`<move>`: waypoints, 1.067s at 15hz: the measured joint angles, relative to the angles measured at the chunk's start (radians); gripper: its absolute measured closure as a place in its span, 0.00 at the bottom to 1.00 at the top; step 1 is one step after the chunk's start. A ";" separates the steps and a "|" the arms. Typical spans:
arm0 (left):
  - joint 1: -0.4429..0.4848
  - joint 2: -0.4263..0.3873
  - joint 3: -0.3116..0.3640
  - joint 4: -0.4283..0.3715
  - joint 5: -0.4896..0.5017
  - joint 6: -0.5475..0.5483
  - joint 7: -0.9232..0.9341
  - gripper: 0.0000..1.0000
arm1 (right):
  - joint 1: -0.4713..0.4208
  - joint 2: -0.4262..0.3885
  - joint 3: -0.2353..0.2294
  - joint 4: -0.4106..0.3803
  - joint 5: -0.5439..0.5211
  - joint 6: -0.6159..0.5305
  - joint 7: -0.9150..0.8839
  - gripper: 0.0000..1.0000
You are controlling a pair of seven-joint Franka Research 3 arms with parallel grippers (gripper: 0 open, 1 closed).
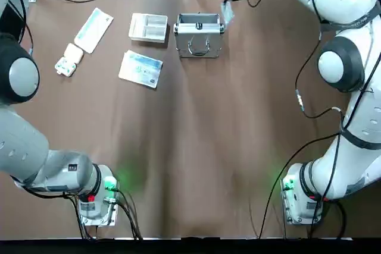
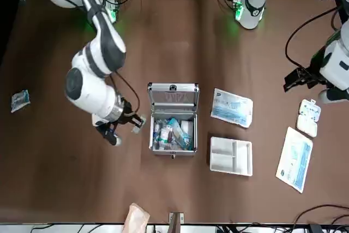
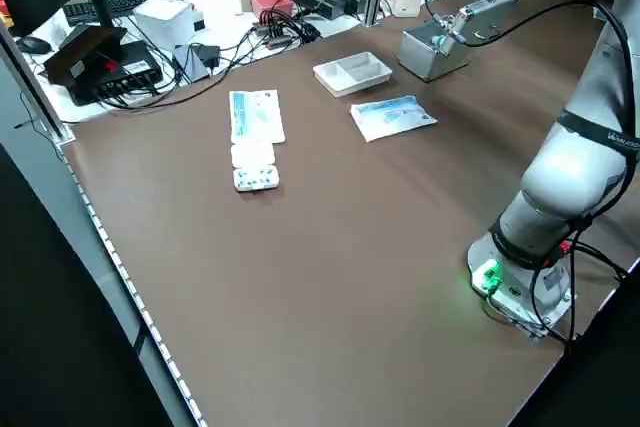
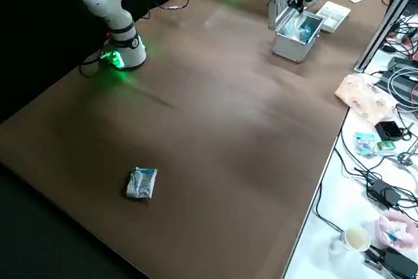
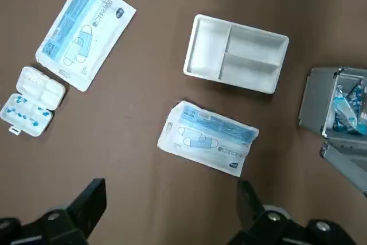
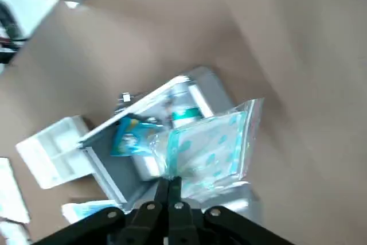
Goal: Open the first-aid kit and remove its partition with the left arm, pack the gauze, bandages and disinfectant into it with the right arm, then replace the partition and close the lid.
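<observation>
Beside the open first-aid kit, the right hand pinches a clear packet.

Nearest the bases the brown tabletop carries nothing; farther out, the left hand hovers with its fingers spread wide and nothing between them, above a blue-white mask pack. Beyond that the white partition lies upright on the tabletop, just beside the kit and apart from it. The silver kit stands at the far edge with its lid raised and blue-and-white items inside. Right hand, fingers closed on the packet's edge, hangs at the kit's side, packet dangling with a teal print.
</observation>
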 joint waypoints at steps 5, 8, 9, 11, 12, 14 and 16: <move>0.001 0.002 -0.005 -0.005 0.017 0.000 0.045 0.00 | 0.082 0.080 -0.001 0.000 0.019 0.184 0.019 0.99; 0.000 0.004 -0.005 -0.005 0.017 0.000 0.052 0.00 | 0.122 0.118 0.000 0.002 0.020 0.219 0.019 0.99; 0.000 0.006 -0.005 -0.006 0.017 0.000 0.052 0.00 | 0.162 0.140 0.000 0.002 0.020 0.269 0.019 0.99; 0.000 0.009 -0.005 -0.006 0.017 0.000 0.052 0.00 | 0.199 0.164 -0.001 0.002 0.020 0.349 0.019 0.99; 0.000 0.009 -0.005 -0.006 0.017 0.000 0.052 0.00 | 0.211 0.173 -0.001 0.002 0.020 0.375 0.019 0.99; 0.001 0.009 -0.005 -0.006 0.017 0.000 0.052 0.00 | 0.224 0.187 -0.001 0.002 0.020 0.391 0.019 0.99; 0.005 0.009 -0.005 -0.006 0.017 0.001 0.052 0.00 | 0.228 0.191 -0.001 0.002 0.020 0.392 0.019 0.97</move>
